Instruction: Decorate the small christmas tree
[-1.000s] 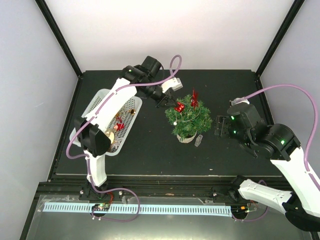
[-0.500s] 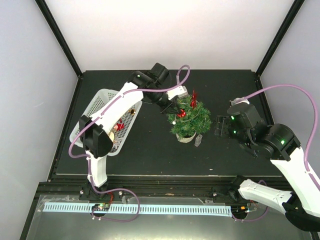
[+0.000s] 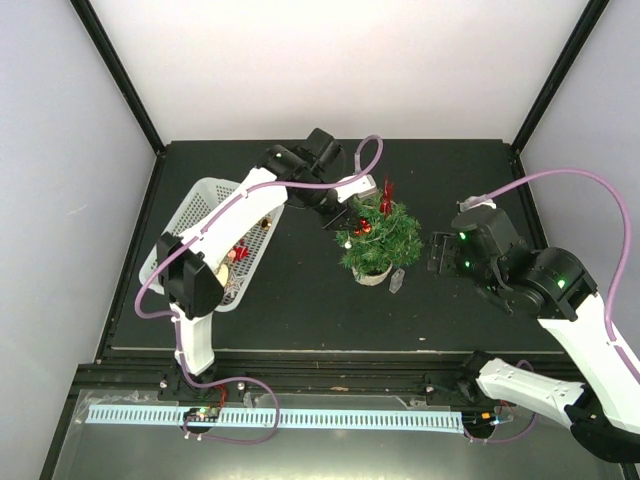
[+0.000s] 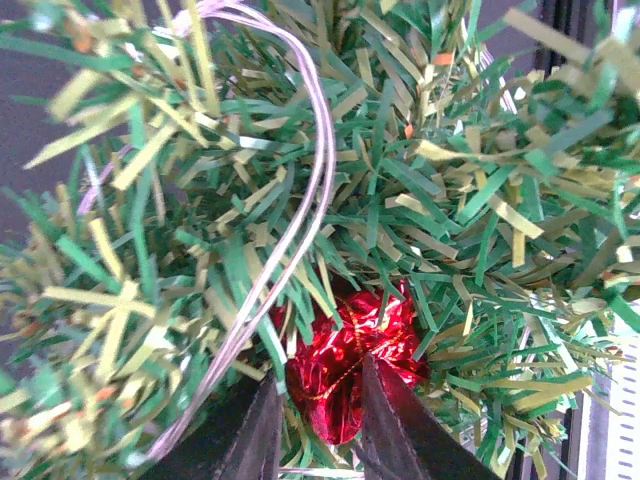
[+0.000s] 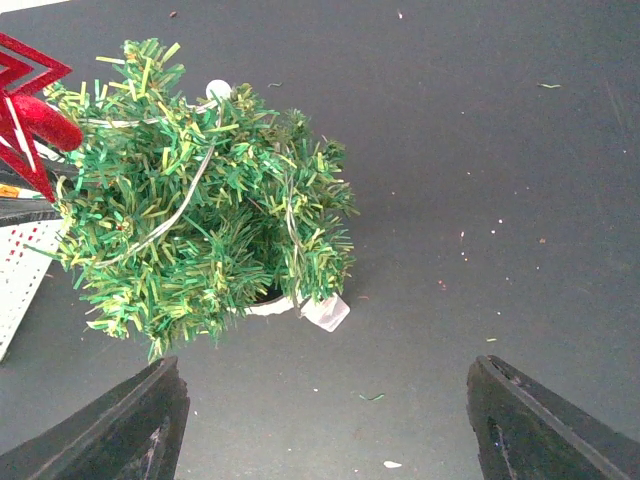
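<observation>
Your left gripper point(image 3: 343, 216) is pushed into the left flank of the small bushy dark-green artificial christmas tree point(image 3: 380, 235), which stands upright in its whitish pot point(image 3: 372, 275) near the middle of the black table point(image 3: 300, 310). In your left wrist view its two dark fingers point(image 4: 262, 432) stand a little apart, and a crinkled red foil ornament point(image 4: 345, 370) fills the gap between their tips, nestled among the needles. You cannot tell from here whether the jaws are pressing on it or only flanking it. A thin silvery wire point(image 4: 305, 220) loops across the sprigs just above. Your right gripper point(image 3: 437, 253) hovers above the table to the right of the tree, apart from it, with its jaws spread wide and nothing between them. A red star topper point(image 3: 387, 193) sits at the tree's crown, and a small pale tag point(image 5: 325, 312) lies on the table against the pot. The white mesh basket point(image 3: 197, 215) holding red and gold ornaments rests well to the tree's left, under your left arm.
</observation>
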